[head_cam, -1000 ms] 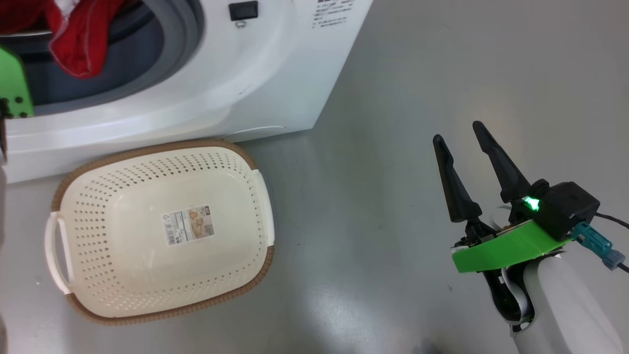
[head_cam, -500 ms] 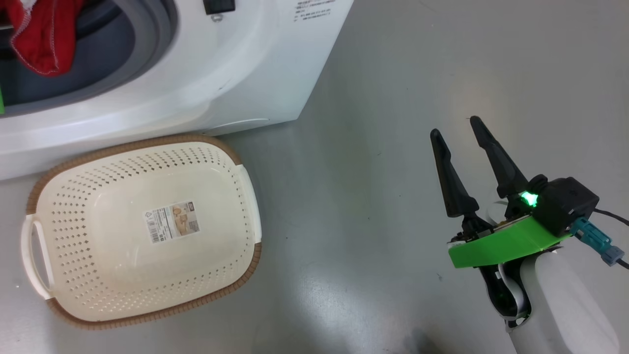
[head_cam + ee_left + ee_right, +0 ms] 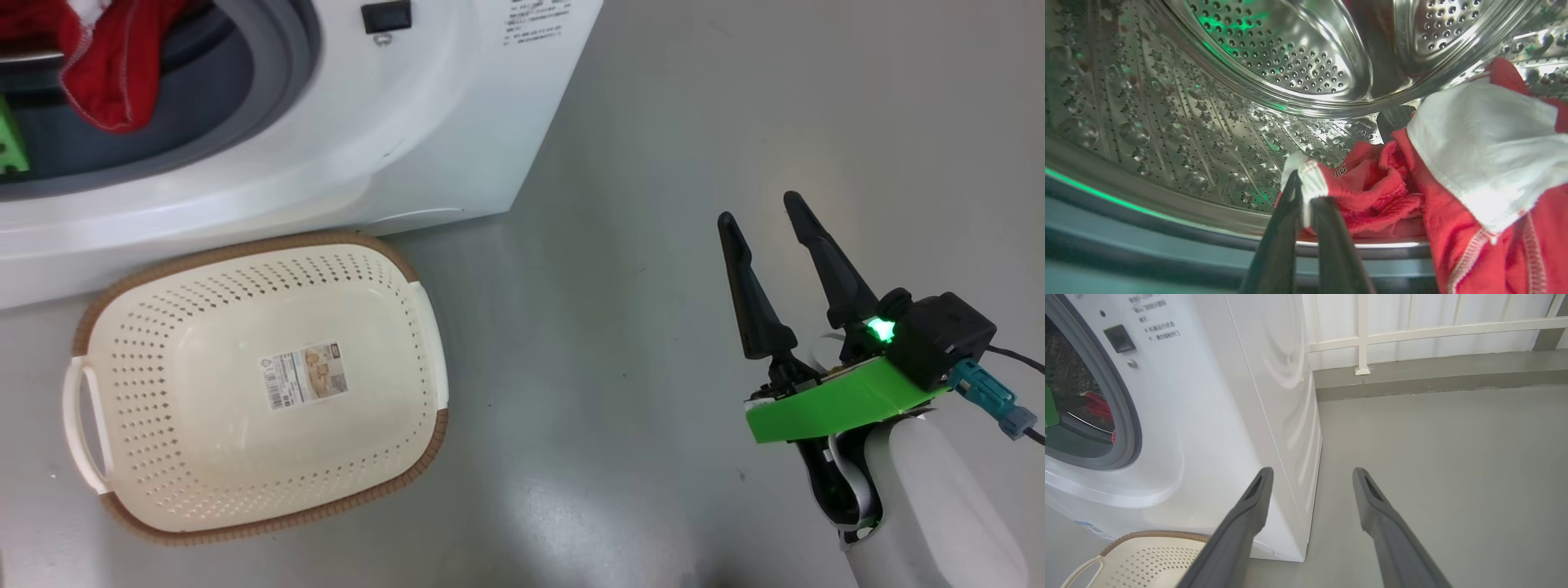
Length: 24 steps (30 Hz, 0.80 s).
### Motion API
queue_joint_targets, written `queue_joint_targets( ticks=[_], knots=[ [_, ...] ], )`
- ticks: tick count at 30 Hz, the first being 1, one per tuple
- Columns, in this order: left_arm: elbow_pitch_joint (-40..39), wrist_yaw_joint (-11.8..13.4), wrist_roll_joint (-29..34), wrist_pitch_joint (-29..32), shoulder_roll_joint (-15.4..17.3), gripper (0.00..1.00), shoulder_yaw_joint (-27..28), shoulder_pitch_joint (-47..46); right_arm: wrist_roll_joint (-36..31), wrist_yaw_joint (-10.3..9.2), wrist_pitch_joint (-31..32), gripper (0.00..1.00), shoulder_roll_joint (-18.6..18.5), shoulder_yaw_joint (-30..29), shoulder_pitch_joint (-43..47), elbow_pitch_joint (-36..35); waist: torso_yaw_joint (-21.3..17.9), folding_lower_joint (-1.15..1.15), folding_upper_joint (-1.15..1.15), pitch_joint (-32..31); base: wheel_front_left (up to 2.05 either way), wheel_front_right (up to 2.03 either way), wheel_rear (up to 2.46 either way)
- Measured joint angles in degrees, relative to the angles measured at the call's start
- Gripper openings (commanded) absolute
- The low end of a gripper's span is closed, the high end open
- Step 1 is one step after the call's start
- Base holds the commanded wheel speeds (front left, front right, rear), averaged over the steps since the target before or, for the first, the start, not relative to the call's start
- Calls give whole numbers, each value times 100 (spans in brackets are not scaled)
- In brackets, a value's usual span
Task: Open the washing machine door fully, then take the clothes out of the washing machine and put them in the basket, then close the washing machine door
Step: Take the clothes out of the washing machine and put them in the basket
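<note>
Jaws on the left gripper [image 3: 1303, 195] were pinched shut on a white-edged fold of the clothes [image 3: 1474, 155], inside the drum [image 3: 1167, 122] of the washing machine [image 3: 424, 122]. Right gripper [image 3: 759, 211] jaws stood wide apart, holding nothing, above the floor [image 3: 653, 163]. Basket [image 3: 147, 343] sat on the floor just before the machine.

Basket in front of the washer, my hands at either side

The basket [image 3: 426, 327] sits on the floor [image 3: 612, 367] just in front of the washing machine [image 3: 408, 122], at left. The clothes [image 3: 106, 73] lie in its drum [image 3: 1167, 122], with my left hand [image 3: 1304, 190] in there gripping their edge. My right hand [image 3: 759, 208] hangs over the floor, well right of the basket.
</note>
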Motion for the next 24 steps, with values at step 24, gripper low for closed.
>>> queue_joint_targets(
  ticks=[24],
  knots=[
    [-3659,-609,-811,-339,-543,0,1403,2950,-18,0,0,100,2,-131,313,155,359,0,0,-864,0,0,0]
  ],
)
